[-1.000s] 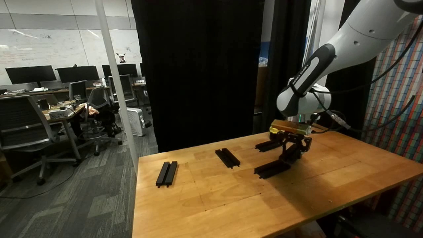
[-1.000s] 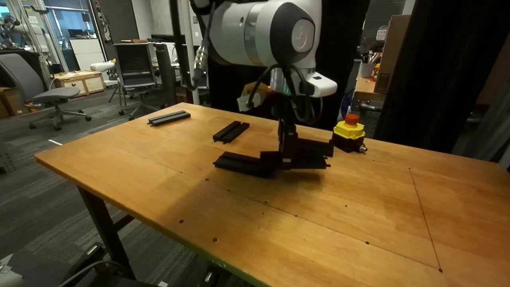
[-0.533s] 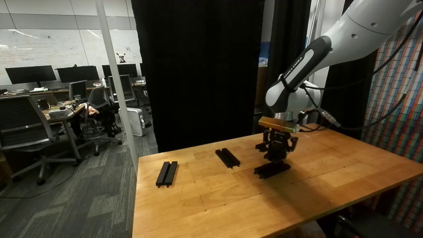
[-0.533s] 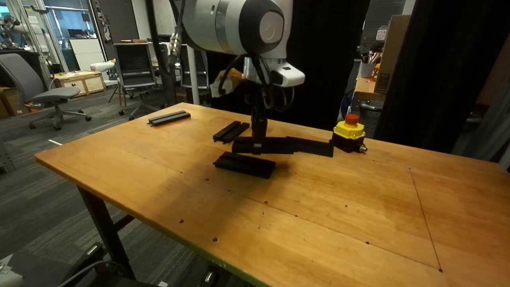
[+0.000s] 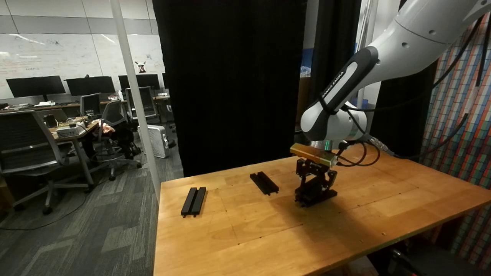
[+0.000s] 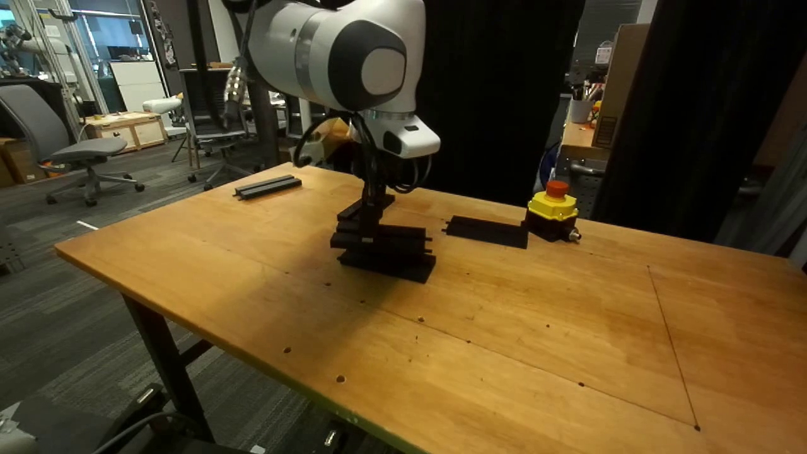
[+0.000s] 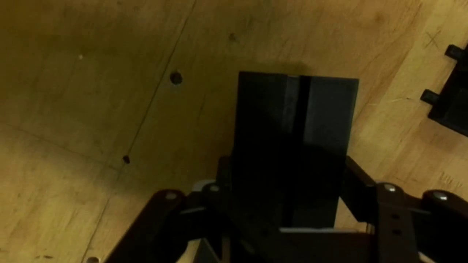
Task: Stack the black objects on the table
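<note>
My gripper (image 6: 369, 236) is shut on a black bar (image 6: 397, 239), its fingers on the long sides. The held bar fills the middle of the wrist view (image 7: 296, 117). A lower black bar (image 6: 394, 267) lies flat on the wooden table (image 6: 536, 353) directly beneath it; whether they touch I cannot tell. A black bar (image 6: 485, 231) lies right of these. Another black bar (image 5: 264, 183) is partly behind my gripper in an exterior view (image 6: 350, 209), and its pegged end shows in the wrist view (image 7: 453, 95). A black bar (image 5: 193, 201) lies near the table's end.
A yellow-and-red button box (image 6: 552, 211) stands at the table's edge beside a black bar. A black curtain (image 5: 230, 84) hangs behind the table. Cables (image 5: 360, 153) loop from the wrist close above the tabletop.
My gripper has carried the held bar leftward in both exterior views, up and then down over the lower bar. The bars on the table have not moved.
</note>
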### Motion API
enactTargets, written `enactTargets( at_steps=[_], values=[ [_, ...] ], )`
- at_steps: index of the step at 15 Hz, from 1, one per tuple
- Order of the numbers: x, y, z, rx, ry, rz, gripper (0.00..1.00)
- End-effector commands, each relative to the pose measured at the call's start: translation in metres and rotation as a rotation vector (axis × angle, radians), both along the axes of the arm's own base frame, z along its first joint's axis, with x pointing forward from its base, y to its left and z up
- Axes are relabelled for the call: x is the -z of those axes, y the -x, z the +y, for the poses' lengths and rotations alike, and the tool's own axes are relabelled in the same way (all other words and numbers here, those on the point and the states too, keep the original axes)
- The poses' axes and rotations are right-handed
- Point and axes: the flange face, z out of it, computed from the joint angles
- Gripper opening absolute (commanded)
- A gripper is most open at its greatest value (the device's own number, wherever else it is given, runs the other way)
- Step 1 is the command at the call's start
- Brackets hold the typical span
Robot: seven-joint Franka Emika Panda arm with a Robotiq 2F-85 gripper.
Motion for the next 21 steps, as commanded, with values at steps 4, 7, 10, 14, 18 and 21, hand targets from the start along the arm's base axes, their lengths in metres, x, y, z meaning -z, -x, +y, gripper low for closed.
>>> enactTargets(
  at_steps=[4, 7, 10, 14, 18, 21],
  values=[
    [-0.012, 0.005, 0.032, 0.152, 0.012, -0.023, 0.46],
    [-0.013, 0.006, 0.035, 0.207, 0.013, -0.027, 0.46],
    [-0.008, 0.009, 0.029, 0.250, 0.018, -0.034, 0.46],
    [0.003, 0.015, 0.018, 0.260, 0.022, -0.035, 0.46],
    [0.010, 0.018, 0.004, 0.269, 0.030, -0.034, 0.46],
    [0.011, 0.015, -0.004, 0.272, 0.036, -0.034, 0.46]
  ],
)
